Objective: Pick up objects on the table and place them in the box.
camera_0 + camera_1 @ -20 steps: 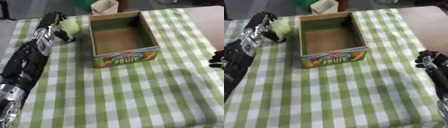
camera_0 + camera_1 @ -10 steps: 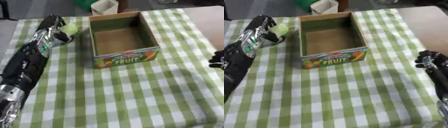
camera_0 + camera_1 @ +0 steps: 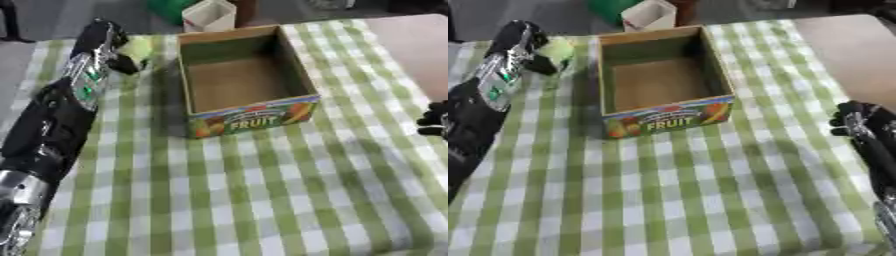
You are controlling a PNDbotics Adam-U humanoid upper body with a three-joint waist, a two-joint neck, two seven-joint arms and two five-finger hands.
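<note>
A small light-green round object (image 3: pixel 137 48) sits at the far left of the checked table, just left of the box. My left hand (image 3: pixel 103 42) is around it with fingers curled against it. The cardboard box (image 3: pixel 296 92), open on top with "FRUIT" printed on its front, stands at the table's middle back and holds nothing. My right hand (image 3: pixel 859 120) hovers at the right edge, well away from the box; its fingers look curled and hold nothing.
A green-and-white checked cloth (image 3: pixel 262 190) covers the table. A small white open container (image 3: pixel 208 15) and something green stand behind the box, off the cloth. Bare tabletop (image 3: pixel 842 45) shows at the far right.
My left hand has lifted the green object a little. The right hand has stayed put.
</note>
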